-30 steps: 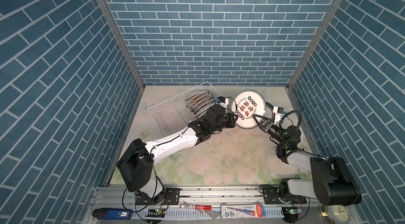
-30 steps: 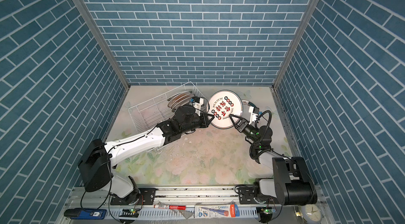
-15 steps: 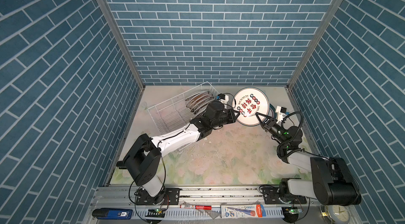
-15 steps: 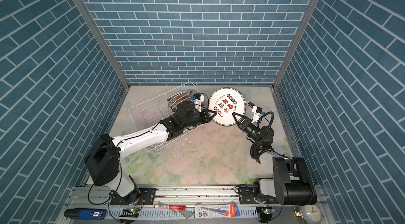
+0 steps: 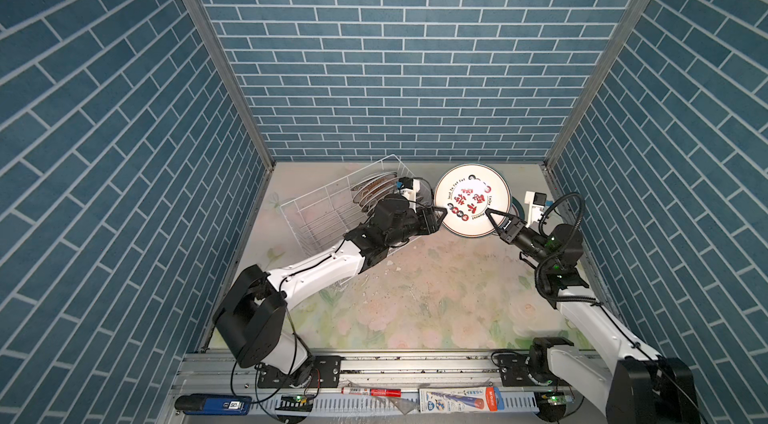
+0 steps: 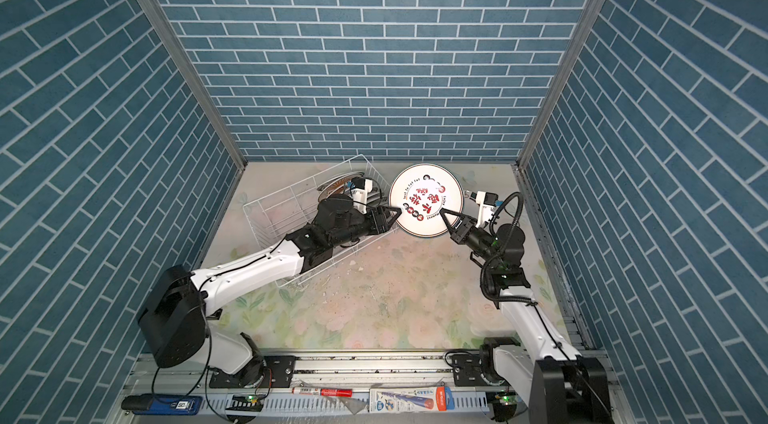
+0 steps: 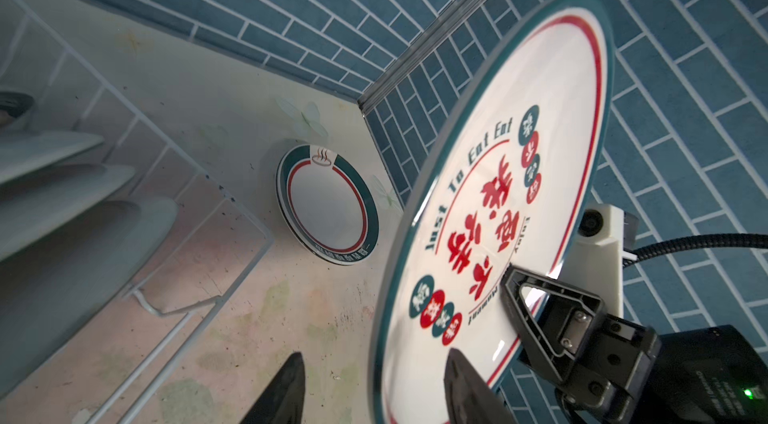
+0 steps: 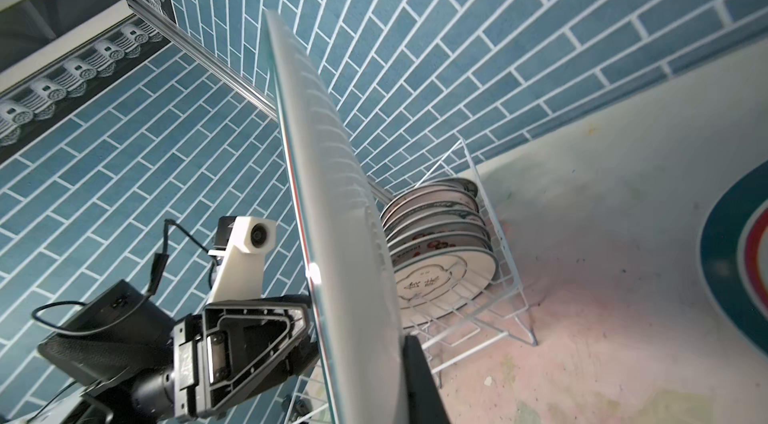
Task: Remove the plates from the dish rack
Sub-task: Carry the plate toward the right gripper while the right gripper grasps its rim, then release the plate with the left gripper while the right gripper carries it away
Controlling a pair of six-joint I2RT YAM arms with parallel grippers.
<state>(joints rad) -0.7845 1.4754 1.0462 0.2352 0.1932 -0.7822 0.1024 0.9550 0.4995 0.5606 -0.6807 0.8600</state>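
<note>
Blue brick walls (image 5: 374,48) frame green-rimmed, red-lettered plate (image 5: 471,200).

Round lettered plate (image 6: 426,197) raised above the floral desk (image 6: 374,301), right pincer (image 6: 443,213) clamped on its lower right rim, left pincer (image 6: 397,213) at its lower left rim, white wire dish rack (image 6: 270,210) beside, plates (image 6: 332,188) standing at its far end

The plate (image 7: 498,193) looks glossy ceramic, the dish rack (image 5: 316,210) smooth coated wire, the tabletop (image 5: 415,297) seemingly matt.
</note>
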